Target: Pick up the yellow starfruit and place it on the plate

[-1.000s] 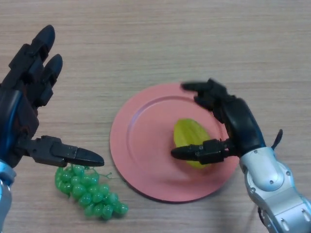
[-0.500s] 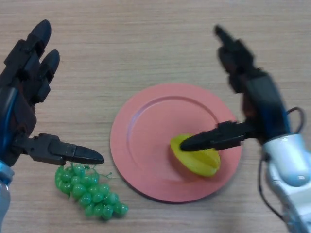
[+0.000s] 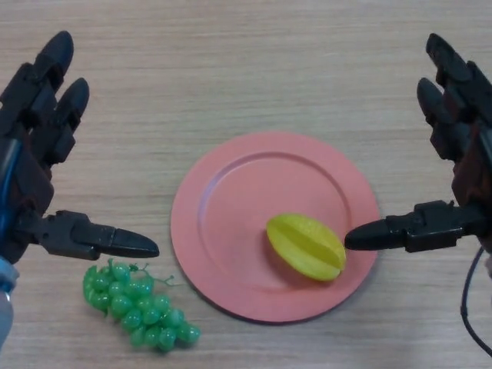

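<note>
head view: grapes [image 3: 138, 311] beside plate [image 3: 231, 192], starfruit [image 3: 305, 246] on it.

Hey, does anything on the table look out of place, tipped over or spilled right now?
Nothing stands out. The yellow starfruit lies whole on the pink plate, the green grapes sit in one bunch on the table beside it, and the left hand and right hand are open, holding nothing.

The plate [image 3: 231, 231] sits mid-tabletop [image 3: 231, 61], the starfruit [image 3: 305, 246] on its near right part. Grapes [image 3: 138, 304] lie off the plate's near left — just beside its rim. The left hand [image 3: 34, 177] flanks the left side, the right hand [image 3: 453, 177] the right.
</note>
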`<action>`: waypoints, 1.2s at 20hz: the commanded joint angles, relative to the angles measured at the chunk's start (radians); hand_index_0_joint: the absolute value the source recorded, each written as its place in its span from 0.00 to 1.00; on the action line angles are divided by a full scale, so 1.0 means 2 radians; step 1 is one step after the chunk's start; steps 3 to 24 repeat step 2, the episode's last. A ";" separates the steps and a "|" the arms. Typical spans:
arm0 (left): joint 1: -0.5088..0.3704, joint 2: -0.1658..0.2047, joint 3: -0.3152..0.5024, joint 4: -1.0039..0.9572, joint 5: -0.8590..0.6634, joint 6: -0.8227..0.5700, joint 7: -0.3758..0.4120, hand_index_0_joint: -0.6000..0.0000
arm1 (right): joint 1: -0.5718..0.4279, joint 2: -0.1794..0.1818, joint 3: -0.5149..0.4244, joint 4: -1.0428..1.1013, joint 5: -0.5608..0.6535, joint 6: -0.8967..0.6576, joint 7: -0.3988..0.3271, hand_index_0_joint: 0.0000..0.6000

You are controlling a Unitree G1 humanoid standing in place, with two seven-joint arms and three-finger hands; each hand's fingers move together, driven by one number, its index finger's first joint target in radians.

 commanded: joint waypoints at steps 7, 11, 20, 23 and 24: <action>-0.013 0.015 0.019 -0.020 0.025 -0.083 0.009 1.00 | -0.002 -0.012 -0.027 -0.049 0.031 -0.047 0.009 0.00; -0.013 0.015 0.019 -0.020 0.025 -0.083 0.009 1.00 | -0.002 -0.012 -0.027 -0.049 0.031 -0.047 0.009 0.00; -0.013 0.015 0.019 -0.020 0.025 -0.083 0.009 1.00 | -0.002 -0.012 -0.027 -0.049 0.031 -0.047 0.009 0.00; -0.013 0.015 0.019 -0.020 0.025 -0.083 0.009 1.00 | -0.002 -0.012 -0.027 -0.049 0.031 -0.047 0.009 0.00; -0.013 0.015 0.019 -0.020 0.025 -0.083 0.009 1.00 | -0.002 -0.012 -0.027 -0.049 0.031 -0.047 0.009 0.00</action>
